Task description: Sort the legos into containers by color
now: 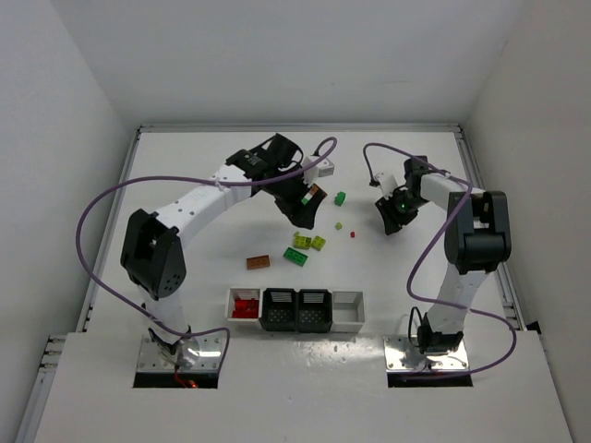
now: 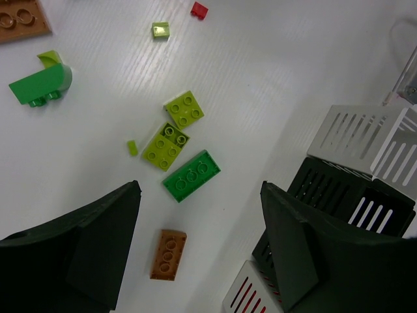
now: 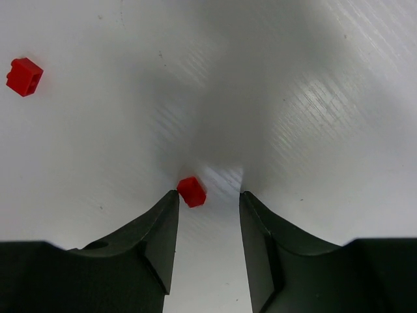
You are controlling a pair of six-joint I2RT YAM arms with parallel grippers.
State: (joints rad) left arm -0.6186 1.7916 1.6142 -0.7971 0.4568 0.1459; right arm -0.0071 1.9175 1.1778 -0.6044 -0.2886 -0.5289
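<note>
My left gripper is open and empty, held above loose legos: a brown-orange brick, a green brick and two yellow-green bricks. My right gripper is open and low over the table. A tiny red brick lies between its tips, touching the left fingertip. Another red brick lies apart. The containers stand in a row at the front. The left white bin holds red bricks.
A green curved brick and a second brown-orange brick lie by the left gripper. A green brick and a small yellow-green one lie mid-table. The bin row shows at the right of the left wrist view. White walls enclose the table.
</note>
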